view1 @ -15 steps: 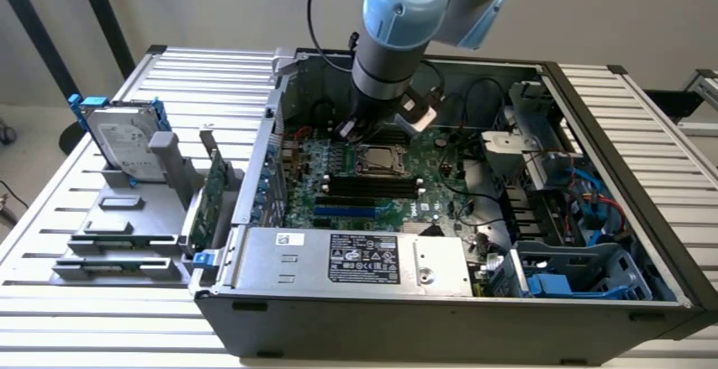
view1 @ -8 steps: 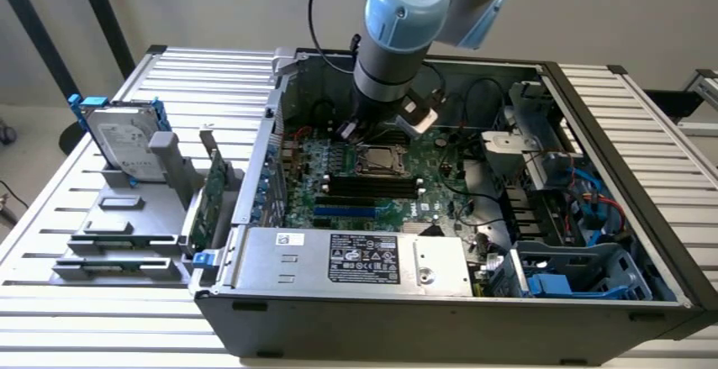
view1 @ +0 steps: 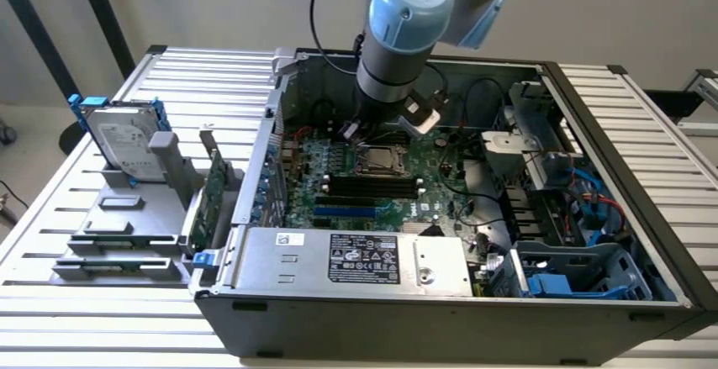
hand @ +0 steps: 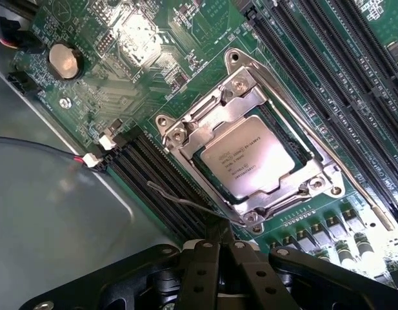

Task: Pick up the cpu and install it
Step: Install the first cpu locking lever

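Looking down past the gripper [hand: 218,244], we see its fingers pressed together with nothing pinched between them. It hangs just above the motherboard [hand: 205,26] inside the open computer case [view1: 336,318]. The cpu [hand: 253,161] lies flat in its socket, ringed by the metal socket frame [hand: 179,132] and set between two banks of black memory slots [hand: 328,84]. The gripper is close beside the cpu and is not touching it. We cannot tell whether the frame is latched over the chip.

We judge the cpu to be light, thin and stiff, so it will not bend in a grip. Its smooth metal top looks slippery, and its underside and the socket contacts are probably easy to damage. The safest hold seems to be on two opposite edges of the chip, keeping it level. The frame crowds those edges and leaves the fingers little room.
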